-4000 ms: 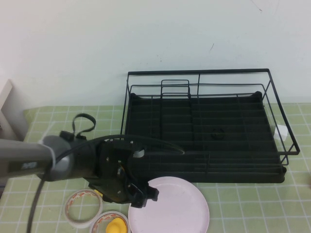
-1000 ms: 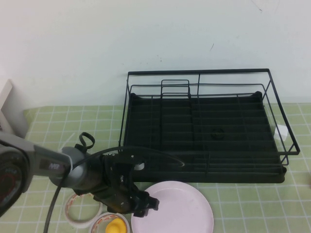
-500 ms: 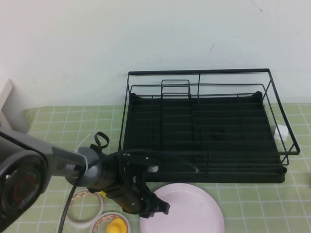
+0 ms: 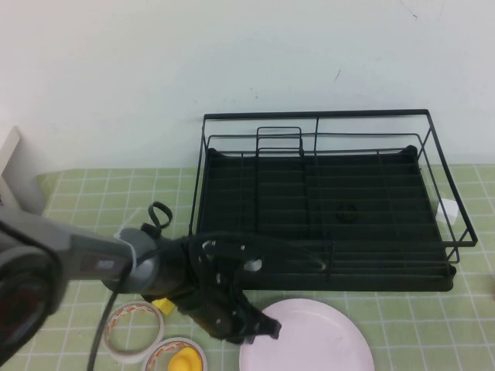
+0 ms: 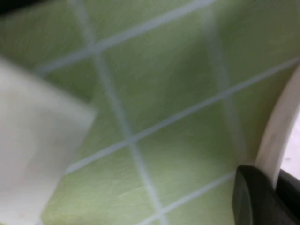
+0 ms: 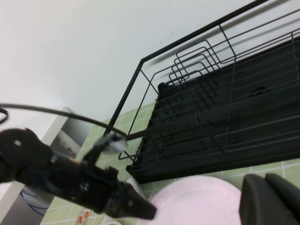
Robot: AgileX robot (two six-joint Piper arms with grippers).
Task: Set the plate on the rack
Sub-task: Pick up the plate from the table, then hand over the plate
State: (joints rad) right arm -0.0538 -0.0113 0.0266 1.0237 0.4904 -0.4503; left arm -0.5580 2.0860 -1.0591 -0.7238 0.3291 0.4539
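Note:
The plate [image 4: 309, 340] is a pale pinkish-white disc lying on the green checked cloth just in front of the rack [image 4: 325, 205]. My left gripper [image 4: 259, 331] reaches in from the left and is shut on the plate's left rim. In the left wrist view the rim [image 5: 276, 131] sits between the black fingers [image 5: 251, 197]. The black wire rack holds nothing. My right gripper [image 6: 274, 199] is out of the high view; its own view shows it shut and empty, hovering near the plate [image 6: 197, 201] and the rack's front [image 6: 225, 140].
Two tape rolls [image 4: 131, 326] and a yellow piece [image 4: 186, 359] lie at the front left. A small white object [image 4: 447, 209] sits by the rack's right side. A white shelf edge [image 4: 11, 174] stands at far left. The wall runs behind the rack.
My left gripper has moved to the right along the front of the rack, and the plate has moved right with it. The rack has not moved.

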